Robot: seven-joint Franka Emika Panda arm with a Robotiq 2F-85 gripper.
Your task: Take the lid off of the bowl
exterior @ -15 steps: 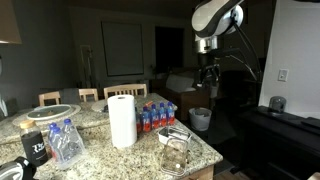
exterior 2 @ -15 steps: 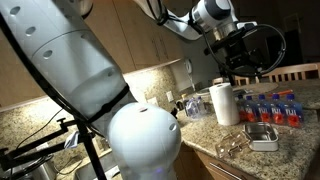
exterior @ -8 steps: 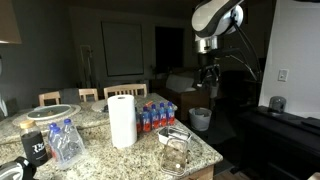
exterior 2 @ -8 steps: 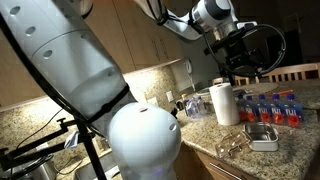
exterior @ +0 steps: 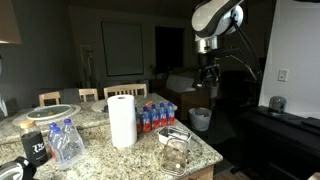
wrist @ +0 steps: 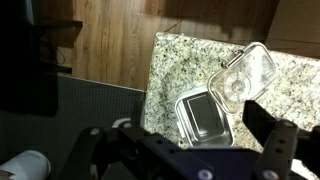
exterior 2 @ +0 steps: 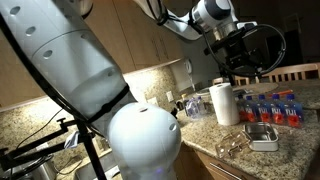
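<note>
The bowl [exterior: 176, 154] is small, silvery metal, and stands near the counter's front corner; it also shows in the other exterior view [exterior 2: 231, 147] and in the wrist view [wrist: 246, 74]. The lid [exterior: 173, 134], flat and whitish with a darker rim, lies right beside the bowl on the granite; it shows in the other exterior view [exterior 2: 263, 137] and in the wrist view [wrist: 205, 118]. My gripper [exterior: 207, 80] hangs high above the counter's end, far above both, and is also in the other exterior view [exterior 2: 231, 68]. In the wrist view its jaws [wrist: 188, 142] are wide apart and empty.
A paper towel roll [exterior: 122, 120] stands mid-counter, with a pack of bottles [exterior: 156, 115] behind it. A wide white round dish [exterior: 55, 112] and a bag of bottles [exterior: 66, 141] sit farther along the counter. A small bin [exterior: 200, 119] stands on the floor past the counter's end.
</note>
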